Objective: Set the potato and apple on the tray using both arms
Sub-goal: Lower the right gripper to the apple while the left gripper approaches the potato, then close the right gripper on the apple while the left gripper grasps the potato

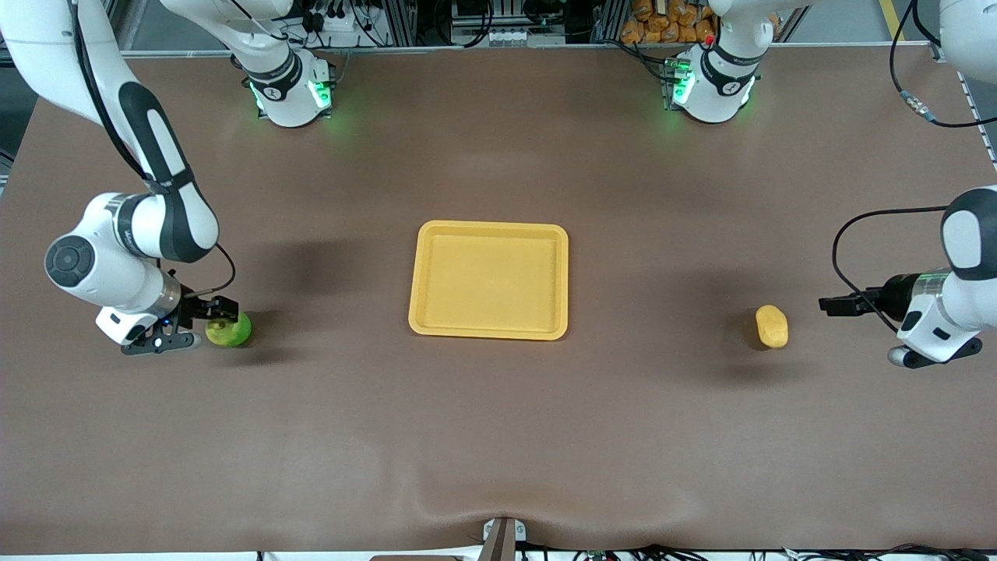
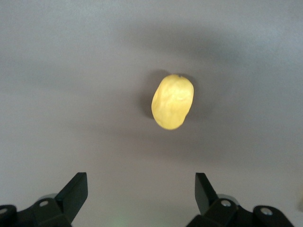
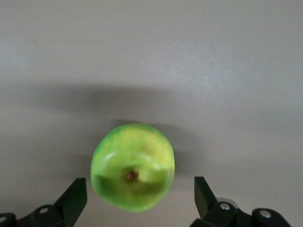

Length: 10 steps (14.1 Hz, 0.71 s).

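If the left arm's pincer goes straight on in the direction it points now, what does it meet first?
Probably the oblong yellow potato on the brown table: it lies centred ahead of the open left pincer, though not yet between its fingers.

Tray flanked by apple and potato
Yellow-orange tray (image 1: pixel 489 281) lies flat, empty; green apple (image 1: pixel 229 330) toward the right arm's end of it, oblong yellow potato (image 1: pixel 772 326) toward the left arm's end

Apple (image 3: pixel 133 172) between open right pincer (image 3: pixel 140 198)

Probably a robotics lab, brown-covered table (image 1: pixel 498 436), aluminium framing (image 1: pixel 436 23), loose cables (image 1: pixel 911 86), bolted arm bases (image 1: pixel 288 93)
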Each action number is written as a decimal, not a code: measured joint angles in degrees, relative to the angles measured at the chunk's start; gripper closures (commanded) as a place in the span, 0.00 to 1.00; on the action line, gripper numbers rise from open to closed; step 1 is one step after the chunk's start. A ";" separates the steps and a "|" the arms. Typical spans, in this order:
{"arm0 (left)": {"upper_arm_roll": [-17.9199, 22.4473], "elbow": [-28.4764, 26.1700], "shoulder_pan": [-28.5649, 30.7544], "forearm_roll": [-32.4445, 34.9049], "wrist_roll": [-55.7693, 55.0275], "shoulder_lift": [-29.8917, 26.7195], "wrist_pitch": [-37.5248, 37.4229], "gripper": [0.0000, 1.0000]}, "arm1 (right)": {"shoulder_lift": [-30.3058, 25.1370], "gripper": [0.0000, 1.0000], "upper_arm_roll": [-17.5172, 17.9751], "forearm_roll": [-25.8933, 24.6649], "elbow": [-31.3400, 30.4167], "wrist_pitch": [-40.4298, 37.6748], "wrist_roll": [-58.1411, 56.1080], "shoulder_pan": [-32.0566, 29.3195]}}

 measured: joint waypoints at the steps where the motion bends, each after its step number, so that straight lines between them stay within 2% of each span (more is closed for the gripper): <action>1: -0.01 -0.69 -0.01 0.00 0.00 0.25 1.28 0.00 | 1.05 0.00 0.00 1.72 0.59 0.43 -0.02 0.00; 4: -0.30 -1.45 -0.25 0.00 0.00 1.37 2.72 0.00 | 3.06 0.00 0.01 5.75 1.60 0.71 -0.20 0.00; 9: -0.89 -1.57 -0.95 0.00 0.11 2.74 3.13 0.00 | 4.36 0.01 0.00 6.18 1.85 0.72 -0.20 -0.02; 10: -0.91 -1.67 -1.34 0.00 0.11 2.97 3.21 0.00 | 4.48 0.24 0.01 6.18 1.95 0.72 -0.22 -0.02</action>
